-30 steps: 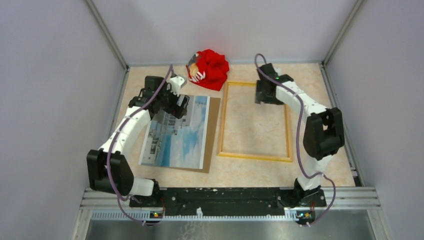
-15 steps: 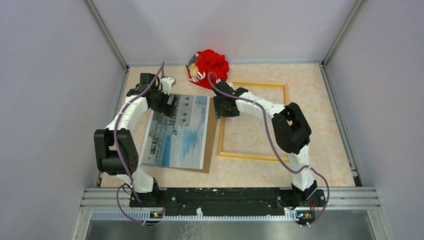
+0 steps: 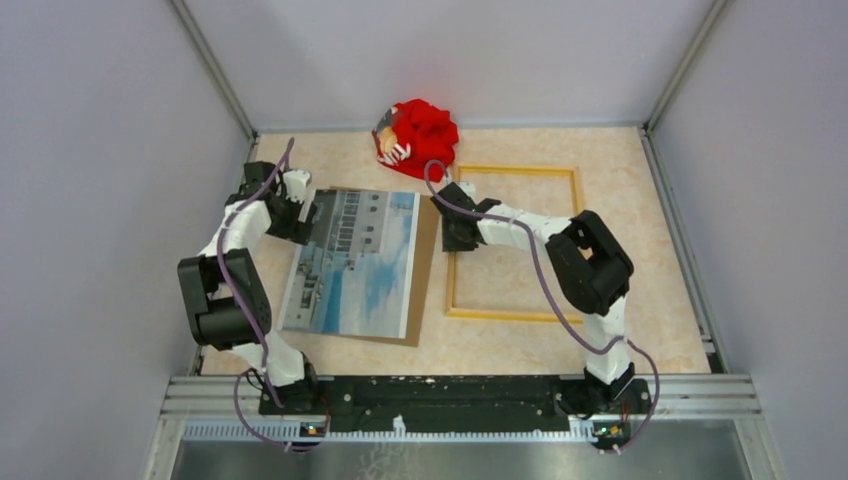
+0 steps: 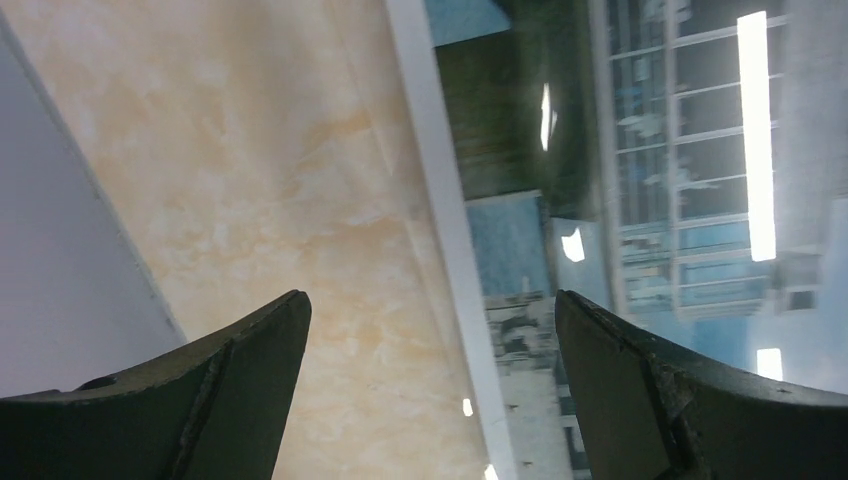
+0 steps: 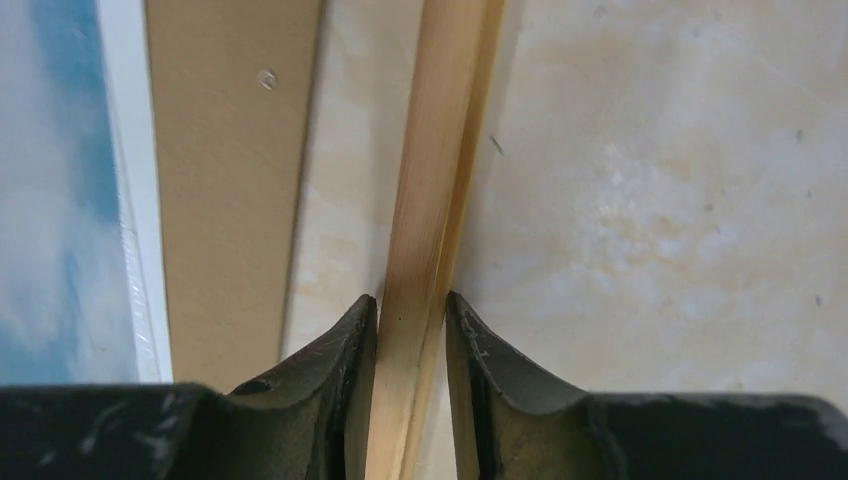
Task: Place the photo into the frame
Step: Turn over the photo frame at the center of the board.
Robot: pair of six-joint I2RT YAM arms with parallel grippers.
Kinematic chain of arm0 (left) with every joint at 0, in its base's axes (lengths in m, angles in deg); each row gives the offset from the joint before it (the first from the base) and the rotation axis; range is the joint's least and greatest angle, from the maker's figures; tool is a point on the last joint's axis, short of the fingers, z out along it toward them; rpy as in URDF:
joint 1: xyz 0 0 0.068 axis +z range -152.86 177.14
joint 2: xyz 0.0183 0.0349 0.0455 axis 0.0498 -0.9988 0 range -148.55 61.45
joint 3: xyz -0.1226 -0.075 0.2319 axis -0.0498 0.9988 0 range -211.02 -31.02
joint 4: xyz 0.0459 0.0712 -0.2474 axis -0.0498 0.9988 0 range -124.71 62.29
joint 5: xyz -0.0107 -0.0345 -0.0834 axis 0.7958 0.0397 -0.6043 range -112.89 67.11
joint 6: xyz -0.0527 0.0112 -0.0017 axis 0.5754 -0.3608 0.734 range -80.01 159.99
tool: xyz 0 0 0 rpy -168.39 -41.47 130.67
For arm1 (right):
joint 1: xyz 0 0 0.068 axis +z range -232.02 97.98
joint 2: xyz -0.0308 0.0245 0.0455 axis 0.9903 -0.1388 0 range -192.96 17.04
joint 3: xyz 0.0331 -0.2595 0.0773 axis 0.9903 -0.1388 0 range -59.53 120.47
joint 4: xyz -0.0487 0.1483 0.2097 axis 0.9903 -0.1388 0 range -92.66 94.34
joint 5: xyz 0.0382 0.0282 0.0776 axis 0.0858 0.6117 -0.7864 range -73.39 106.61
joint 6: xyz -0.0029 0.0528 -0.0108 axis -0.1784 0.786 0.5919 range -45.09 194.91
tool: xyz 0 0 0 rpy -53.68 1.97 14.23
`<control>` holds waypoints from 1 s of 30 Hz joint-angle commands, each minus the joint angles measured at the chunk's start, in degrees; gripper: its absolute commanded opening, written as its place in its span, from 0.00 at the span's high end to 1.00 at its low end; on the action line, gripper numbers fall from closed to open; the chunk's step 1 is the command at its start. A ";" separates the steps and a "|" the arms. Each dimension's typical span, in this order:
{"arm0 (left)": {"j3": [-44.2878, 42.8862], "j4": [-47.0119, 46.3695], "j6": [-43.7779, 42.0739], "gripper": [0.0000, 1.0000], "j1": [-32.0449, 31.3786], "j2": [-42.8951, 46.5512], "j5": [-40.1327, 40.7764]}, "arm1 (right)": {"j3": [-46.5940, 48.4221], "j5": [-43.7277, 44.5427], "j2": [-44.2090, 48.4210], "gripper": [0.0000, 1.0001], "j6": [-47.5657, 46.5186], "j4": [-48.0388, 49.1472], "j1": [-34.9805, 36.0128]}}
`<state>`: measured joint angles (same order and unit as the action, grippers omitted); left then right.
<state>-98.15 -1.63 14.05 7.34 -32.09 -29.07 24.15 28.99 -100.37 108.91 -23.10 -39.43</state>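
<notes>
The photo (image 3: 357, 262), a building under blue sky, lies on a brown backing board (image 3: 427, 262) left of centre. The yellow frame (image 3: 515, 315) lies flat to its right. My left gripper (image 3: 300, 212) is open over the photo's far left corner; in the left wrist view the white photo edge (image 4: 450, 250) runs between its fingers (image 4: 250, 370). My right gripper (image 3: 455, 225) is shut on the frame's left bar; in the right wrist view the bar (image 5: 432, 200) sits pinched between both fingers (image 5: 345, 350), beside the board (image 5: 230, 180) and photo (image 5: 60, 180).
A red crumpled cloth (image 3: 420, 135) lies at the back centre against the wall. Grey walls enclose the table on three sides; the left wall (image 4: 60, 280) is close beside my left gripper.
My right gripper swung from the frame's far right to its left bar and shut on it; the frame shifted slightly right. My left gripper moved left to the photo's far left corner.
</notes>
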 commanded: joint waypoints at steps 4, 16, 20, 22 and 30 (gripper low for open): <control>3.56 -9.42 -7.29 0.02 4.51 -1.19 8.91 | -16.06 3.31 8.63 0.82 8.49 3.68 0.57; 5.70 -14.31 -8.87 0.02 6.35 -4.32 10.86 | -14.90 2.10 16.47 0.48 8.82 2.68 1.22; 6.88 -14.94 -8.34 0.04 6.30 -5.75 9.36 | -13.52 -2.96 19.96 0.39 9.44 4.83 1.35; 6.86 -14.33 -7.76 0.07 6.19 -6.73 8.19 | -14.02 -6.67 19.93 0.39 10.61 7.12 1.87; 6.13 -11.47 -5.45 0.14 5.87 -8.45 1.24 | -15.79 -18.75 13.83 0.39 14.72 17.92 4.68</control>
<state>-92.20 -14.86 7.06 13.63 -38.60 -23.34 7.78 18.24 -83.78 120.84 -12.78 -36.42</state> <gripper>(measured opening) 0.875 0.613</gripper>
